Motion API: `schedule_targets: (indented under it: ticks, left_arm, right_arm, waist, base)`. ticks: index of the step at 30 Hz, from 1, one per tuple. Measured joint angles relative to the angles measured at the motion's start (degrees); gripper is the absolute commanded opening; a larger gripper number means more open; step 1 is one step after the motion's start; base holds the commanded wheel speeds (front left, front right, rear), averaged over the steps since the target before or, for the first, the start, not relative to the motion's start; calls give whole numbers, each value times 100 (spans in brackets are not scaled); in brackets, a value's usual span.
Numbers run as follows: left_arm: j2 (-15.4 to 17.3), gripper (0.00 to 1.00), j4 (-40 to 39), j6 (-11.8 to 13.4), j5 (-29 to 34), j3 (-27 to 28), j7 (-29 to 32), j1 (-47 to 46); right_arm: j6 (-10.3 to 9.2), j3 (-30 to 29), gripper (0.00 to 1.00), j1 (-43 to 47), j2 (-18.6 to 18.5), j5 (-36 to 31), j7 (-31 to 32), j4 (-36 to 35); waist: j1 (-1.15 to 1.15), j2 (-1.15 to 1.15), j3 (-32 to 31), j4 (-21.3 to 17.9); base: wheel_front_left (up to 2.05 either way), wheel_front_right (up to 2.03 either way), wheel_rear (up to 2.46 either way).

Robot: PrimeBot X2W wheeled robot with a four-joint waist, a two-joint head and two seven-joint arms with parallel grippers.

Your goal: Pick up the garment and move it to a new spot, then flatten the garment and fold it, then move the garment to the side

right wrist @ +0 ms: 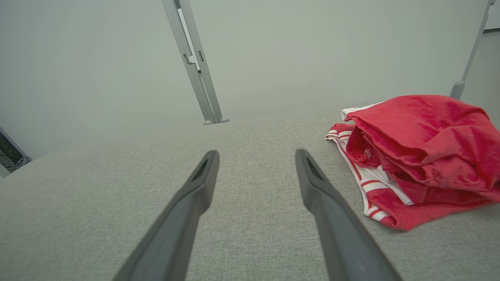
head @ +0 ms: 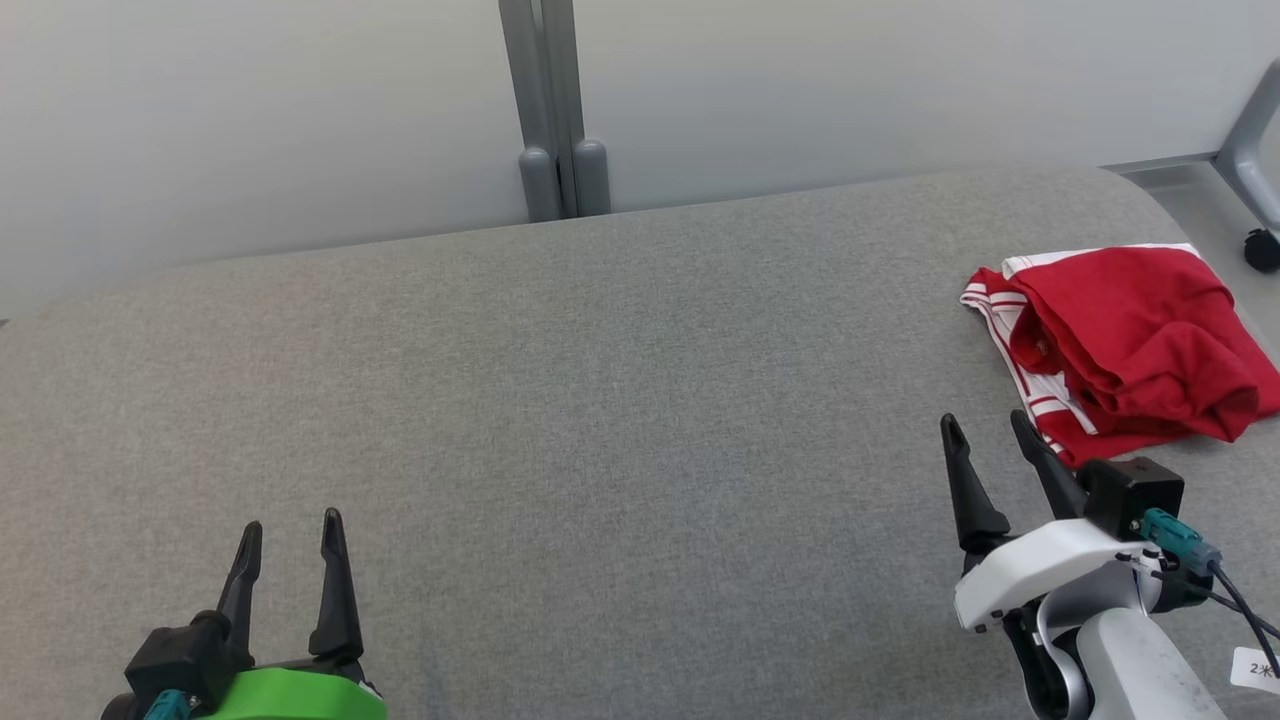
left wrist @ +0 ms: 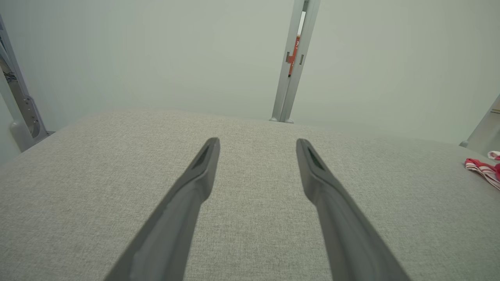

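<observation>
Left hand (head: 292,520) lower left, fingers spread. Right hand (head: 983,418) lower right, also spread. Garment (head: 1130,330), red, crumpled, lies at right edge of grey worktop (head: 600,400), just up-right of right hand, apart.

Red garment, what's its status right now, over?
Left end effector open, empty. Right end effector open, beside red garment, not touching. Garment crumpled, right end of grey surface. No obstacle between.
</observation>
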Motion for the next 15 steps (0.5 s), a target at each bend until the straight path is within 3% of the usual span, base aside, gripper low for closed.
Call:
schedule_targets:
  ticks: [15]
  left_arm:
    - [0,100,-38,-1,-43,-25,0,-1]
  right_arm:
    - [0,7,100,63,21,-51,94,-159]
  waist:
    - [0,0,33,15]
  base:
    - [0,0,0]
